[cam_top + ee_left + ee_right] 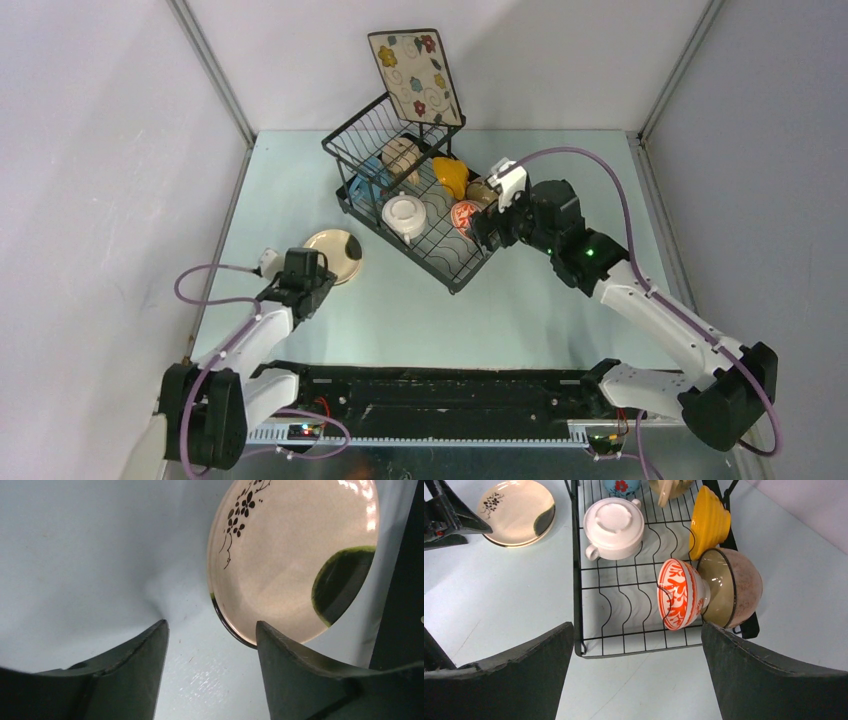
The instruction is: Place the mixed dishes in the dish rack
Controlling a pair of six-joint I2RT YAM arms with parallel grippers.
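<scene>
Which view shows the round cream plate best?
Right wrist: the cream round plate shows nearly whole. Left wrist is close but crops it; top external shows it small, partly behind the left pincer.

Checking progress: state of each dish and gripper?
cream round plate: flat on table
square floral plate: upright, racked
white two-handled bowl: upside down, racked
red-patterned bowl: on edge, racked
tan bowl: on edge, racked
orange-yellow bowl: on edge, racked
blue mug: racked
beige mug: racked
left gripper: open
right gripper: open
</scene>
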